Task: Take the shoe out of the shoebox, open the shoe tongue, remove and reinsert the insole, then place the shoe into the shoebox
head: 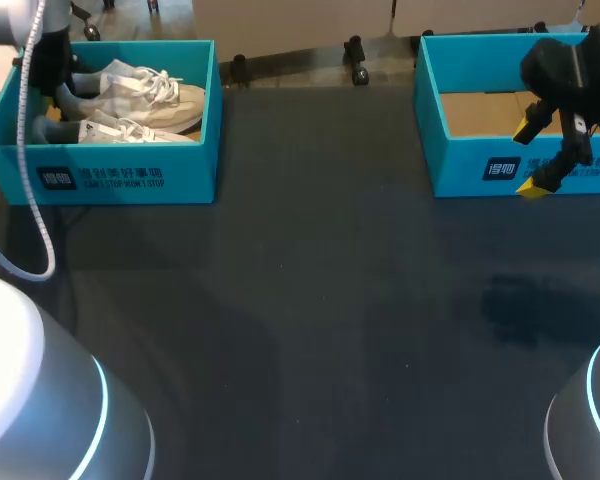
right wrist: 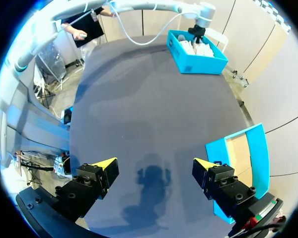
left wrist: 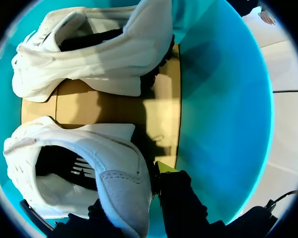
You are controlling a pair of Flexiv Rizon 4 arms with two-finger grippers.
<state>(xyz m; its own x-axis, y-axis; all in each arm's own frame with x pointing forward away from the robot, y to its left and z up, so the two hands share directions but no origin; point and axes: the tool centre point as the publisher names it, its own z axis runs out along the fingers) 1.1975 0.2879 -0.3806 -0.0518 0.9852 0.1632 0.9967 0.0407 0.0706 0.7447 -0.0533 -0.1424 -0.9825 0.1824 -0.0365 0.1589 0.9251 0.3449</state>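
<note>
Two white shoes lie side by side in the teal shoebox at the back left of the table. My left gripper is down inside that box at the heel end. In the left wrist view one shoe has its heel collar pinched between the left gripper's fingers, one finger inside the shoe and one outside by the box wall. The other shoe lies beyond it. My right gripper hangs open and holding nothing over the front wall of a second teal box.
The second teal box at the back right holds only its cardboard floor. The dark tabletop stretches between the two boxes and toward the front. In the right wrist view, the right gripper casts its shadow on the table below it.
</note>
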